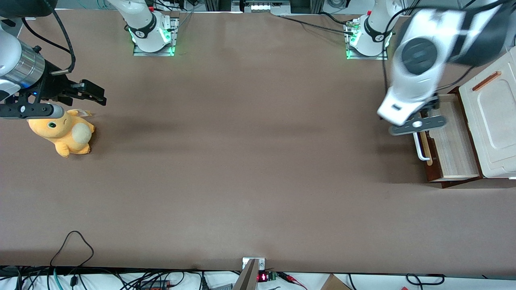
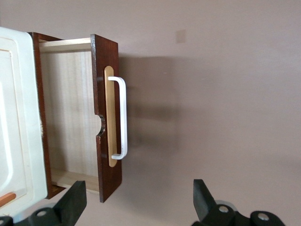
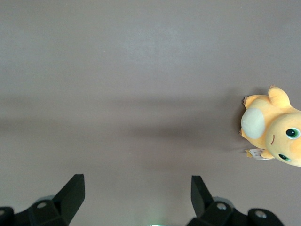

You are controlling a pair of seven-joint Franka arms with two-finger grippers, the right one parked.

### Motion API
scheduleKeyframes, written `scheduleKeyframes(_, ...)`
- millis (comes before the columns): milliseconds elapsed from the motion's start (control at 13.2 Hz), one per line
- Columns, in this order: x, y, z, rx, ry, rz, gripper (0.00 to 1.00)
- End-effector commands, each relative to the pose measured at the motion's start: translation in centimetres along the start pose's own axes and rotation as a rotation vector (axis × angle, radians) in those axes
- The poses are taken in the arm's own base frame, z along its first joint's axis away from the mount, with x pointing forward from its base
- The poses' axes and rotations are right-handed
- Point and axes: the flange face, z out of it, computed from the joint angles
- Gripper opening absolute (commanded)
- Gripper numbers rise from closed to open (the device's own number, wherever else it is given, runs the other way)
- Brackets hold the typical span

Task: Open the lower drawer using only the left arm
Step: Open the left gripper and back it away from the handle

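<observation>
We see our gripper (image 2: pixel 136 207) with its two black fingers (image 2: pixel 74 203) spread wide and holding nothing, hanging above the brown worktop (image 1: pixel 250 169) just in front of the lower drawer (image 2: pixel 107 117). From the front camera the gripper (image 1: pixel 419 123) sits over the end of the white bar handle (image 1: pixel 421 148) that lies farther from that camera, apart from it as far as we can judge.

The drawer stands pulled out from under the cream-white cabinet top (image 1: pixel 489 121), at the working arm's end of the worktop, with its pale wood inside (image 2: pixel 70 117) exposed. We judge the opening itself essentially done; what may remain is only pulling the arm clear.

The left arm (image 1: pixel 423 60) is blurred in the front view and covers part of the drawer and handle. The cabinet runs off the frame edge, so we cannot tell whether the drawer is at full travel. An orange plush toy (image 1: pixel 64 133) lies toward the parked arm's end.
</observation>
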Motion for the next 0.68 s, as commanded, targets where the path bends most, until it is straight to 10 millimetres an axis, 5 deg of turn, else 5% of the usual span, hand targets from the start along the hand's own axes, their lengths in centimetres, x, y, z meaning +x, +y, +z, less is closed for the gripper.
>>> scheduleKeyframes(0, -0.6, -7.0, -3.4, -0.222, 0.010, 0.046, 1.00)
scheduleKeyframes(226, -0.9, -10.5, -5.0, -0.284, 0.052, 0.083, 1.00)
scheduleKeyframes(604, -0.8, -10.9, -6.3, -0.291, 0.058, 0.082, 1.00)
